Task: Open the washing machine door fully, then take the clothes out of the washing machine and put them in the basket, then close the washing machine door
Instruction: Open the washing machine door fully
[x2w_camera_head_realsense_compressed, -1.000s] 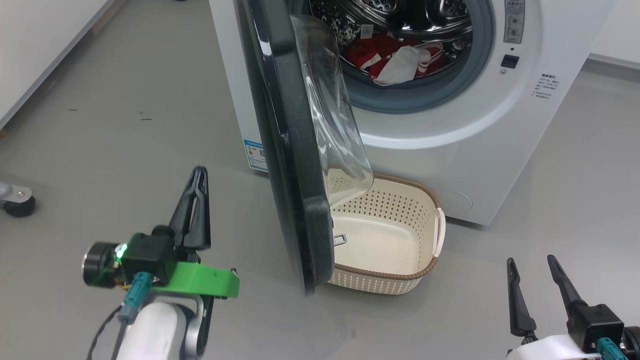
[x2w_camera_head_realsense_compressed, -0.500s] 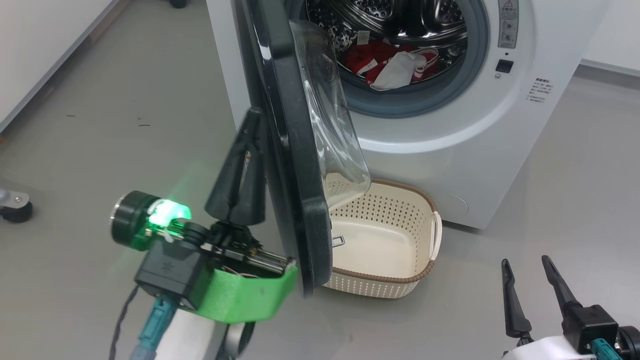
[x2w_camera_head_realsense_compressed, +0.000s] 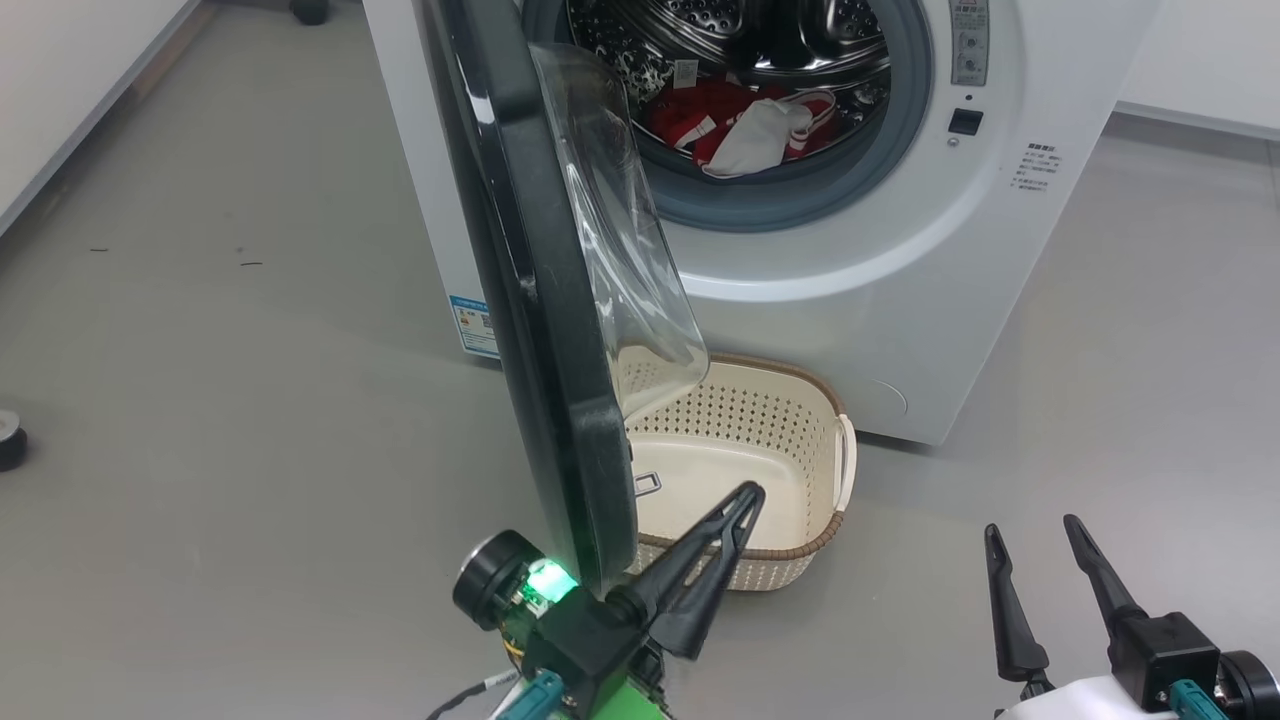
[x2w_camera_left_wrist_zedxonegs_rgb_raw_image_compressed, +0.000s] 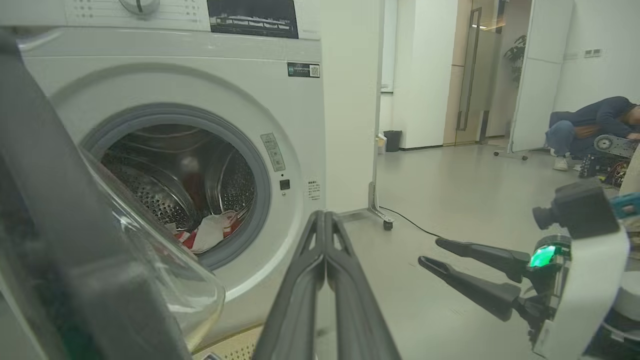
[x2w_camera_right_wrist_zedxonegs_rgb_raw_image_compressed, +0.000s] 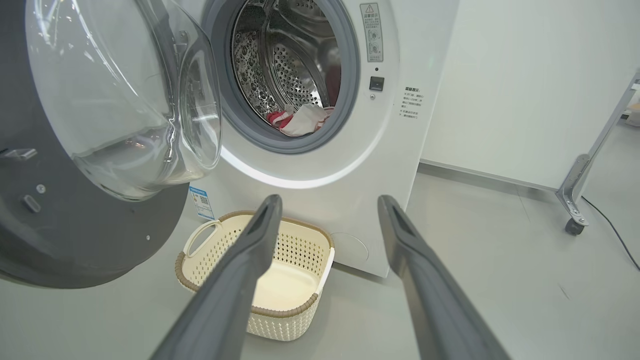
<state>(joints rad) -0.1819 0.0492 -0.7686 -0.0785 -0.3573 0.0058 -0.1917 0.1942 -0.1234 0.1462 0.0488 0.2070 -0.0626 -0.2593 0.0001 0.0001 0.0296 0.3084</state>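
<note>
— Where does the door (x2w_camera_head_realsense_compressed: 540, 330) stand?
— Swung out from the washer (x2w_camera_head_realsense_compressed: 800, 300), hinged on the machine's left and nearly edge-on in the head view. Its glass bowl (x2w_camera_head_realsense_compressed: 620, 240) bulges toward the opening.

— And the clothes (x2w_camera_head_realsense_compressed: 735, 125)?
— Inside the drum (x2w_camera_head_realsense_compressed: 780, 40), heaped low at the front against the grey gasket (x2w_camera_head_realsense_compressed: 900, 130). It is red fabric with white stripes, with a white piece on top.

— The basket (x2w_camera_head_realsense_compressed: 770, 410)?
— On the floor (x2w_camera_head_realsense_compressed: 250, 400) right before the washer, below the opening. The door's lower edge hangs over its left end.

— What about the left fingers (x2w_camera_head_realsense_compressed: 735, 515)?
— Pressed together at the tips, with nothing between them. In the head view they slant up and to the right from beside the door's bottom edge, and their tips show over the basket's near rim. Whether they touch the door I cannot tell.

— The right fingers (x2w_camera_head_realsense_compressed: 1006, 610)?
— Spread wide and holding nothing, low at the right, well apart from washer and basket. In the right wrist view the left one crosses in front of the basket, with the opening above.

— Anything else?
— In the left wrist view, a person (x2w_camera_left_wrist_zedxonegs_rgb_raw_image_compressed: 595, 125) crouches far back across the room.
</note>
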